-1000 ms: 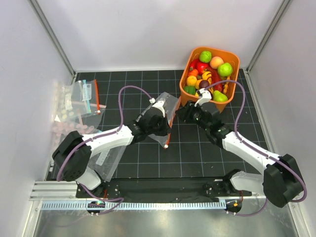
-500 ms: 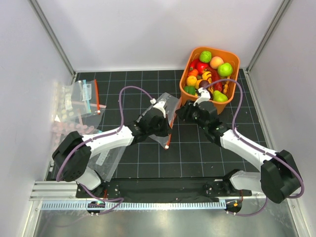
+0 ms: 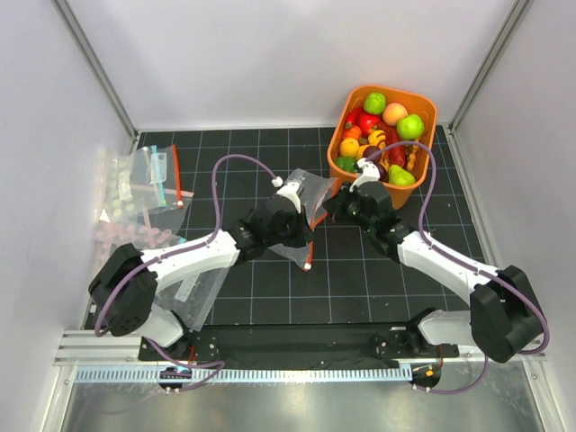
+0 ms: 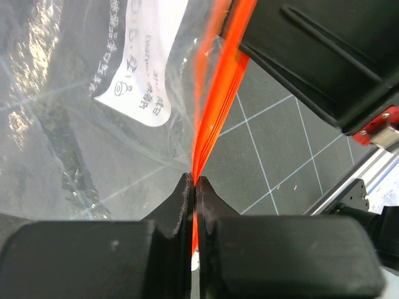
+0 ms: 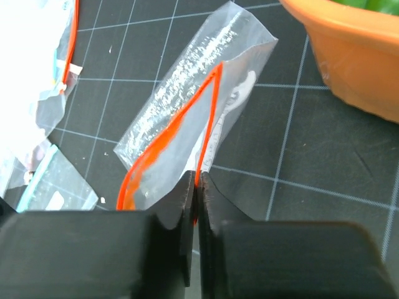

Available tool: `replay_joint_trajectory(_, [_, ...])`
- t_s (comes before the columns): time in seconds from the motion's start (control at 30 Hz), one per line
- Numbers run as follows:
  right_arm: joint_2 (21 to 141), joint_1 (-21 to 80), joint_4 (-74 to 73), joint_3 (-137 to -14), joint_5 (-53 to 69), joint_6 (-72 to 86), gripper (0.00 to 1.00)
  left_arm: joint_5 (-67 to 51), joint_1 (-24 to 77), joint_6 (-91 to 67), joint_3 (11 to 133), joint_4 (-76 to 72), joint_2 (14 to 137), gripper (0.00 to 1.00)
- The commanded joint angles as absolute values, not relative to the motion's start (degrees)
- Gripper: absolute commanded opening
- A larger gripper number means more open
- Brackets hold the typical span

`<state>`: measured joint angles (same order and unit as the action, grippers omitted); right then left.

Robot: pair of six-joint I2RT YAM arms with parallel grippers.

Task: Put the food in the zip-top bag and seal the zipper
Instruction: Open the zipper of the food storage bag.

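The zip-top bag (image 3: 310, 191) lies in the middle of the black mat, clear, with a white label (image 4: 146, 56). Its orange-red zipper (image 3: 310, 252) runs down to a tip near the mat's centre. My left gripper (image 3: 297, 223) is shut on the zipper (image 4: 218, 93) from the left; the strip passes between its fingertips (image 4: 194, 182). My right gripper (image 3: 329, 207) is shut on one lip of the zipper (image 5: 212, 106) from the right, and the bag's mouth (image 5: 181, 137) gapes in a loop. The food (image 3: 382, 135) is piled in the orange basket; none is in the bag.
The orange basket (image 3: 430, 115) stands at the back right, its wall (image 5: 349, 56) close to my right gripper. Other clear bags lie at the left (image 3: 144, 189), one with a teal edge (image 5: 43, 190), and another near the left arm's base (image 3: 193, 288).
My right gripper has moved a little left onto the bag's edge and closed on the zipper. The left gripper has kept its grip and shifted slightly back.
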<state>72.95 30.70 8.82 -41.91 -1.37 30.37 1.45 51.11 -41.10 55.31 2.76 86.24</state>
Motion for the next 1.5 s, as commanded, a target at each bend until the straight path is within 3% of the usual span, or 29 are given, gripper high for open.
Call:
replay_joint_trajectory(0.0, [72.9, 31.1, 9.1, -44.8, -1.7, 30.6, 0.07, 2.4, 51.6, -39.6, 56.6, 0.3, 83.1, 0.09])
replay_joint_trajectory(0.07, [72.2, 31.2, 9.1, -44.7, -1.7, 30.6, 0.01, 3.2, 51.6, -39.0, 56.5, 1.1, 81.6, 0.21])
replay_joint_trajectory(0.13, [71.5, 31.1, 9.3, -44.4, -1.1, 30.6, 0.01, 4.8, 51.6, -38.1, 56.3, 1.7, 80.4, 0.32])
replay_joint_trajectory(0.27, [70.3, 31.2, 9.8, -43.9, 1.2, 31.1, 0.01, 8.3, 51.6, -36.9, 56.3, 3.3, 78.2, 0.4])
replay_joint_trajectory(0.9, [67.9, 33.8, 10.5, -43.2, 3.0, 32.4, 0.01, 4.2, 51.8, -33.7, 58.0, 2.5, 81.1, 0.48])
replay_joint_trajectory(1.0, [67.8, 33.9, 10.5, -43.2, 3.1, 32.5, 0.01, 5.6, 51.8, -33.3, 58.3, 2.7, 81.5, 0.33])
replay_joint_trajectory(1.03, [67.6, 34.0, 10.5, -43.1, 3.1, 32.5, 0.01, 6.3, 51.8, -33.4, 58.3, 2.9, 81.6, 0.2])
replay_joint_trajectory(1.13, [67.5, 34.1, 10.5, -43.1, 3.2, 32.6, 0.01, 9.2, 51.8, -33.9, 59.0, 4.4, 82.4, 0.0])
replay_joint_trajectory(1.47, [66.9, 34.1, 9.7, -43.2, 2.0, 32.2, 0.01, 11.5, 50.8, -34.5, 59.8, 7.1, 82.0, 0.0])
